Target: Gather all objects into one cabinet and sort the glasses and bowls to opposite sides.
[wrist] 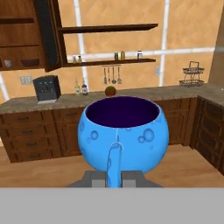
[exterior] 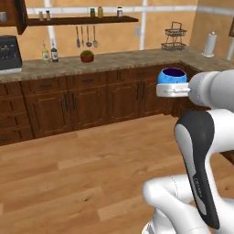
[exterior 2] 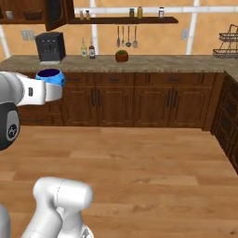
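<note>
the pincer (wrist: 114, 177) is closed tight on the handle of the blue mug (wrist: 124, 133), its two grey tips pinching the thin strap from either side, so the mug sits upright just above and ahead of them with its dark mouth up. gripping by the handle keeps the round, glossy, bubble-dimpled body clear and level for carrying. it rides high over the plank floor, well short of the stone-topped counter (exterior 2: 139, 62). far ahead and up to the left of the pincer the wall cabinet (wrist: 22, 39) stands with its door (wrist: 47, 35) swung open; something dark and shallow on its lower shelf may be the wooden bowl (wrist: 29, 63), though it is too small to be sure. the black coffee machine (wrist: 46, 88) stands on the counter below it.
</note>
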Robot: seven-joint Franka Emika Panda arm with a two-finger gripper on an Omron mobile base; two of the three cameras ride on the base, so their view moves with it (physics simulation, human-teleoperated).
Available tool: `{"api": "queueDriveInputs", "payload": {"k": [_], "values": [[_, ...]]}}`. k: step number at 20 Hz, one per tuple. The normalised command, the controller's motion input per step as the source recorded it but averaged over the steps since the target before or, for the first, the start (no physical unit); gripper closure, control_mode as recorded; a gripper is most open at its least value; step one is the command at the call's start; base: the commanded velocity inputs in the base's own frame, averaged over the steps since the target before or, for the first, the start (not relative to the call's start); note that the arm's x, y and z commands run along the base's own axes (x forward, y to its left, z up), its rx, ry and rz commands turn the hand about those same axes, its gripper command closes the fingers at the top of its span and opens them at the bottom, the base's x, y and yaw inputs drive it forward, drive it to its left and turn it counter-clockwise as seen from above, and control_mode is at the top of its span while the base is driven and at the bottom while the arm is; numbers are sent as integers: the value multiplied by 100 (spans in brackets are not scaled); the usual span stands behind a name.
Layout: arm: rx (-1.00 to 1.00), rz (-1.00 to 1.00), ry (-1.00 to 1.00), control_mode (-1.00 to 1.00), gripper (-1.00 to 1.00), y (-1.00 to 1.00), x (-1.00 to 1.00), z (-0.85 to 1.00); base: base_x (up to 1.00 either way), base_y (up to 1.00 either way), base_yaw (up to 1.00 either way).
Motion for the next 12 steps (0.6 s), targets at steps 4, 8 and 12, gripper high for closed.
{"api": "queueDriveInputs", "payload": {"k": [4, 8, 12], "values": [[0, 0, 0, 100, 100, 0, 0, 0, 8, 100, 2], [0, 0, 0, 100, 100, 0, 0, 0, 15, 100, 4], [0, 0, 0, 100, 100, 0, 0, 0, 24, 100, 7]]}}
